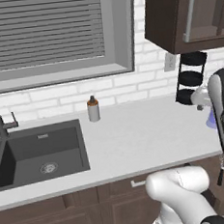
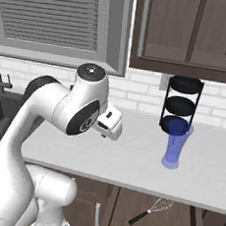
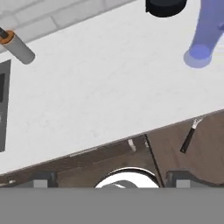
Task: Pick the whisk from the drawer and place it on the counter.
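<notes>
While the whisk (image 2: 150, 211) lies below the counter (image 2: 129, 161) edge, we see it ungripped. We read the gripper (image 3: 113, 179) jaws as apart, above that counter.

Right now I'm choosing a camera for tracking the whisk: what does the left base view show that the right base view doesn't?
Left base view: the shaker bottle and the sink with its drain. Right base view: the whisk with its wire head, and the blue glass whole. Both: the counter, the black tiered rack and the whisk's dark handle below the counter edge.
</notes>
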You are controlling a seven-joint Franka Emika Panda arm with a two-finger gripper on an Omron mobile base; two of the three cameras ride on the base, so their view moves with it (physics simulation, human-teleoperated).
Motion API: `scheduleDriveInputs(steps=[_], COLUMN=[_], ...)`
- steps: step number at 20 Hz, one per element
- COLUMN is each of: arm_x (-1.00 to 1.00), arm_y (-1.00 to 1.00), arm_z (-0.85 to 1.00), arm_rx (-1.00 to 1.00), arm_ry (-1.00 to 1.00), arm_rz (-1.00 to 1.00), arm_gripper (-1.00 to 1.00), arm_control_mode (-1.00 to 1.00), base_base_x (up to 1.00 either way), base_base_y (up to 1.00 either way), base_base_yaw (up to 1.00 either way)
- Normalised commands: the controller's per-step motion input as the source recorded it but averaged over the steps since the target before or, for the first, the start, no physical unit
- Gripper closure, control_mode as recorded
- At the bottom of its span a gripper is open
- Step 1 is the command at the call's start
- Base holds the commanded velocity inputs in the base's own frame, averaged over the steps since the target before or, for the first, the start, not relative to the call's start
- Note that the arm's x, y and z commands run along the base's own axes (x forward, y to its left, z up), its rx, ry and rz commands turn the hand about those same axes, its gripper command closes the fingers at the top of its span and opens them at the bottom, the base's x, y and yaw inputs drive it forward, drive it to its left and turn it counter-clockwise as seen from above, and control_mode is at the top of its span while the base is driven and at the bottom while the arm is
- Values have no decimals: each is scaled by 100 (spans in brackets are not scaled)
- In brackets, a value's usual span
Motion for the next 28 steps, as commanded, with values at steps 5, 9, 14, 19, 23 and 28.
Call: scheduleDriveInputs(steps=[5, 9, 14, 19, 23, 28], arm_x=[-100, -80, -9, 17, 9, -1], arm_y=[-95, -98, -93, -63, -42, -32], arm_z=[-3, -10, -33, -58, -80, -100], arm_rx=[4, 5, 11, 15, 23, 29], arm_ry=[-3, 4, 25, 51, 58, 21], arm_rz=[-39, -51, -48, -26, -34, -35], arm_gripper=[-100, -100, -100, -100, -100, -100], arm_control_mode=[-100, -100, -100, -100, -100, -100], base_base_x=[0, 0, 0, 0, 0, 0], base_base_y=[0, 0, 0, 0, 0, 0], base_base_yaw=[0, 0, 0, 0, 0, 0])
